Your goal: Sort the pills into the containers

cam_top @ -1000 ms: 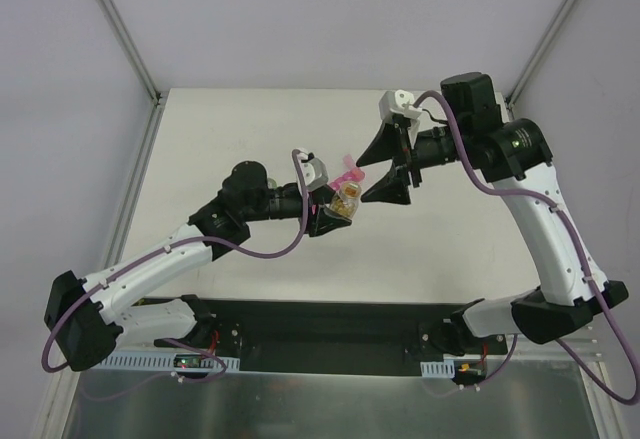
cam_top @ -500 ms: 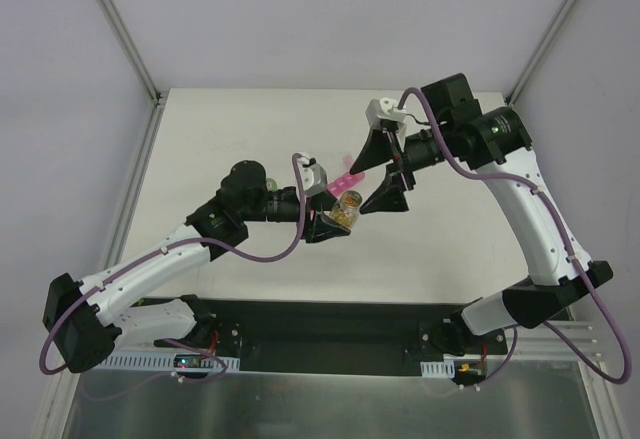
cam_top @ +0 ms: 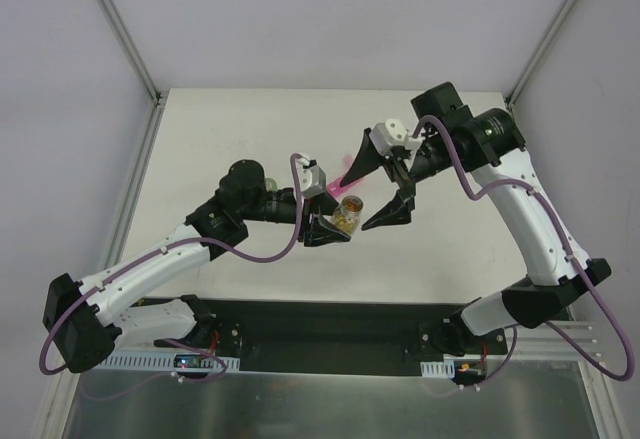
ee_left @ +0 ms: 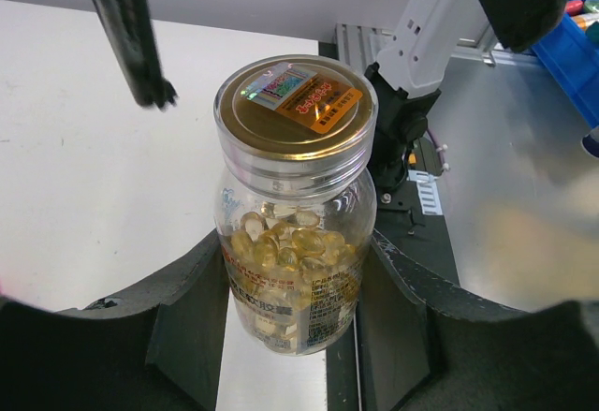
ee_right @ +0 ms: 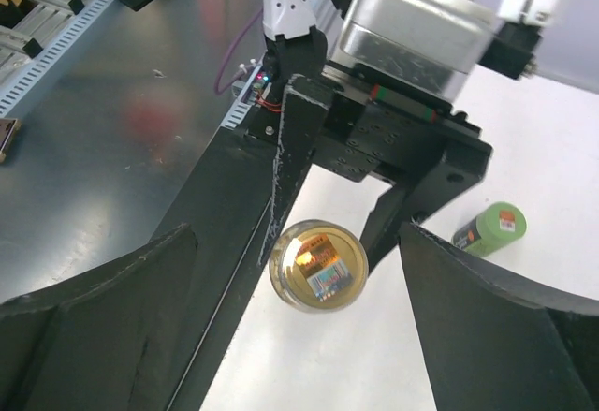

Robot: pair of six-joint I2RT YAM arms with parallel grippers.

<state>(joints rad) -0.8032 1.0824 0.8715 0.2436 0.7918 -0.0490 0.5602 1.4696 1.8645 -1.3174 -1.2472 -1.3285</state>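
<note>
Left end effector (ee_left: pixel 298 310): clamped on the lower body of the clear bottle (ee_left: pixel 295 252), one finger on each side, cap end pointing away from the wrist.
Right end effector (cam_top: pixel 378 187): jaws wide apart, holding nothing. In the right wrist view the gold cap (ee_right: pixel 317 266) sits between the two fingers, touching neither.
Where the pills are: all the pills (ee_left: pixel 285 242) in view are inside the capped bottle, which is near the middle of the counter (cam_top: pixel 250 129) and seems lifted off it.
Where the containers are: a strip of the pink organizer (cam_top: pixel 346 171) shows just beyond the bottle, mostly hidden by the arms.
Step in hand: probably uncapping, since the lid is on and no pill is out.
How the bottle handles: stiff, smooth, clear plastic that is probably light even when full. It could turn in the grip when the cap is twisted, so the body hold must stay firm.
Where to take hold: the ribbed clear rim below the gold top, fingers on opposite sides.
How the pills handle: tiny, glossy and rounded – likely to roll and scatter, so a slow tilt over one compartment is safer than a tip-out.
Counts: one clear bottle, one cap, one pink organizer whose compartments cannot be counted here, and one green bottle (ee_right: pixel 489 227) standing on the counter. The pills are too many and too packed to count – dozens at least.
</note>
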